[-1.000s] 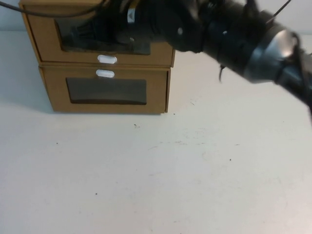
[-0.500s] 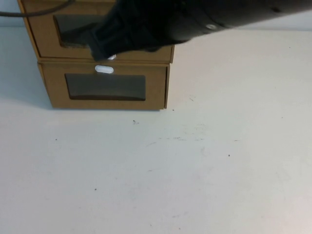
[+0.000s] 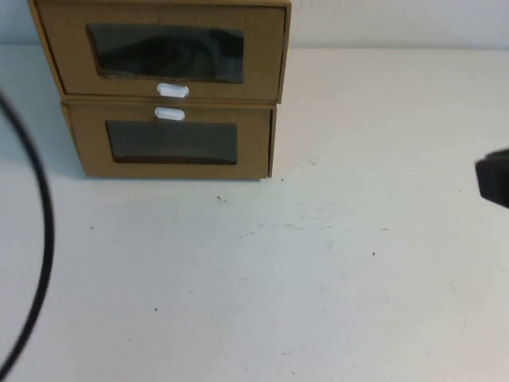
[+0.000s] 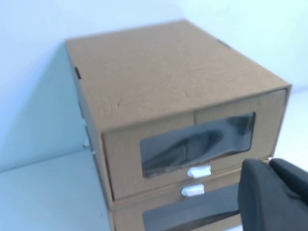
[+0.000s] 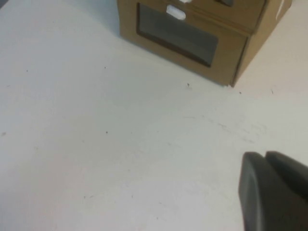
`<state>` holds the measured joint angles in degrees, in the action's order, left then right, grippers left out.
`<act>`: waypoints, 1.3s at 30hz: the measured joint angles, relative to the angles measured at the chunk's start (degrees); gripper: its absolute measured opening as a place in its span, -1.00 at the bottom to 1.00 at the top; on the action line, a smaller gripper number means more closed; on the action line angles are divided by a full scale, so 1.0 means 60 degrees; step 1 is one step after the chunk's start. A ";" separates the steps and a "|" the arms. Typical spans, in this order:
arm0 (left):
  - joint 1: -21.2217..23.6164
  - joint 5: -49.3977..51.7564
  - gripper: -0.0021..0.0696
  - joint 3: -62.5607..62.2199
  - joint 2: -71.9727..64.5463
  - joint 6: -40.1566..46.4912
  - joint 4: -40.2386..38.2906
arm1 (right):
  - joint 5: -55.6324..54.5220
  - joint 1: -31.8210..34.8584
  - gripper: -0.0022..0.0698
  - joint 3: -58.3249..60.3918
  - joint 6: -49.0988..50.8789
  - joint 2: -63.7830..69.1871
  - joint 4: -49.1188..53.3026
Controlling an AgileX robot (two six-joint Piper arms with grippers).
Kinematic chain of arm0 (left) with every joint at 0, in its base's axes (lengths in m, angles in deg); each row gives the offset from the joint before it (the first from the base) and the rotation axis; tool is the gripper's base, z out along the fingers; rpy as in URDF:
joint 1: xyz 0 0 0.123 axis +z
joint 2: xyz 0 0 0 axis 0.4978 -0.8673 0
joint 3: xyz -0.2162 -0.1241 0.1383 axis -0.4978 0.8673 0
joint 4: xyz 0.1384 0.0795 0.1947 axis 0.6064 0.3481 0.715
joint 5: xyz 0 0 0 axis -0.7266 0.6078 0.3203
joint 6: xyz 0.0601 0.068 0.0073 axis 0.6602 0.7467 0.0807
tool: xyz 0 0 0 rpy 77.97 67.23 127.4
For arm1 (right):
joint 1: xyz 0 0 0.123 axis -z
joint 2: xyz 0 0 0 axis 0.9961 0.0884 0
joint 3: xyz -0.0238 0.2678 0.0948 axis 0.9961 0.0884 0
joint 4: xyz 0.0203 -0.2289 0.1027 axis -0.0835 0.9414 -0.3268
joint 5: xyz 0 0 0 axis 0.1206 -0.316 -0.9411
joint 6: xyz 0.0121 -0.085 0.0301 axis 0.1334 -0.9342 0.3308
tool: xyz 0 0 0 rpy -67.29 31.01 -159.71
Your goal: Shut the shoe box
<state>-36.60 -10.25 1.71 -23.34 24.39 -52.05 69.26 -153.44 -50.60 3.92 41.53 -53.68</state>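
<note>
Shoe box (image 3: 167, 49), window facing the robot, stacked on lower box (image 3: 171, 143); its long top shows only in the left wrist view. Left gripper (image 4: 274, 197) well away from the box, right gripper (image 5: 272, 190) over table (image 3: 318, 278): jaw states cannot be told.

White table (image 3: 318, 278) carries lower box (image 3: 171, 143).

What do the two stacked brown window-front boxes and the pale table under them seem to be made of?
The upper brown shoe box and the lower brown box look like matte kraft cardboard: flat dull brown faces with folded edges. Their dark windows seem to be clear glossy film, and the small white pull tabs are probably plastic. The table looks matte off-white, material unclear. The right gripper is over the open table, the left gripper well away from the boxes.
</note>
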 joint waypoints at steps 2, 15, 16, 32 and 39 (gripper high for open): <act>0.0000 -0.0526 -0.96 0.1384 0.1308 0.0090 -0.0063 | -0.0202 0.0000 -0.97 0.0754 0.0307 -0.0639 0.0000; 0.0000 -0.1758 -0.96 0.6533 0.6970 0.0096 -0.0213 | -0.0883 -0.0022 -0.97 0.3377 0.1100 -0.2347 -0.0311; 0.0000 -0.1780 -0.96 0.6768 0.7011 0.0025 -0.0274 | -0.0932 -0.0022 -0.97 0.3491 0.1124 -0.2347 -0.0335; 0.0000 -0.4327 -0.96 1.0268 0.7017 -0.0128 -0.0768 | -0.2341 -0.0028 -0.97 0.4404 0.1592 -0.2347 -0.0413; -0.0007 -0.3809 -0.96 1.0271 0.7017 -0.0128 -0.0768 | -0.2664 -0.0028 -0.97 0.4404 0.1614 -0.2347 -0.0578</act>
<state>-36.64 -33.10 63.34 18.76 23.62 -56.66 53.27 -153.62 -24.18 13.60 27.45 -57.15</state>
